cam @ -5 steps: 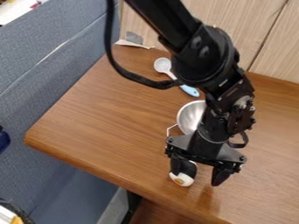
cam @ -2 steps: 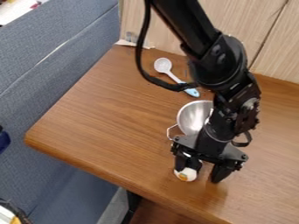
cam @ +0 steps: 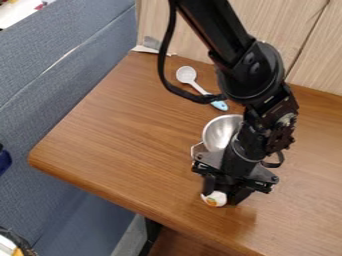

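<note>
— Behind the brown wooden table (cam: 120,145)?
— Light wood-grain panels (cam: 284,22).
— And on top?
— A white spoon (cam: 186,75), blue at the handle's end; a silvery metal bowl (cam: 216,132).
— Off left?
— Blue-grey fabric partition (cam: 47,105).

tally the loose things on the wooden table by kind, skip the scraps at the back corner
Long white plastic spoon with blue handle end: 1
Round silver metal bowl: 1
Small rounded white object with orange patch, material unclear: 1
Total: 3

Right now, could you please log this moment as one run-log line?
gripper: low, at small white object | hold: unclear | metal bowl: behind gripper, partly hidden | spoon: farther back on table
</note>
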Motion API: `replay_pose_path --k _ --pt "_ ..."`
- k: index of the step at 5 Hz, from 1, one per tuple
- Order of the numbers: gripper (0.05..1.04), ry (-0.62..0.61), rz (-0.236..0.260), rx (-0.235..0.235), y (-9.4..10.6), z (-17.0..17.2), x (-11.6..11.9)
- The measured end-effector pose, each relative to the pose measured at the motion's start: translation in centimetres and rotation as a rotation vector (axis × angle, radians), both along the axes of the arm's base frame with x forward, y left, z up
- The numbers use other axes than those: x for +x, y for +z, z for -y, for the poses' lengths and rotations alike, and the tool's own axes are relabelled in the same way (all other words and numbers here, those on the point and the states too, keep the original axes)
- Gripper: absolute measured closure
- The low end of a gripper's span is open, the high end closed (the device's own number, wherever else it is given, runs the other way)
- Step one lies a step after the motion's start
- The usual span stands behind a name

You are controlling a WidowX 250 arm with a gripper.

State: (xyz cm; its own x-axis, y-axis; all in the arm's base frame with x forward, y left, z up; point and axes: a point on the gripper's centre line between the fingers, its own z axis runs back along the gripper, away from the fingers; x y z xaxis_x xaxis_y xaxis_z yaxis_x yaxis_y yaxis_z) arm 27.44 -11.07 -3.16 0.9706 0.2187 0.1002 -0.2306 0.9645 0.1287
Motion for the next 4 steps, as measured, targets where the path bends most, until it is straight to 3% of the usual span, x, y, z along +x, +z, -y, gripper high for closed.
replay_pose_path --k 2,3,4 --pt "0.627 -0.016 -0.007 0.015 0.3 0.5 -0.3" --pt "0.653 -0.022 -0.017 -0.014 1.9 0.4 -2.3" --pt "0.692 -0.038 -0.002 -0.06 4.8 0.5 -2.3"
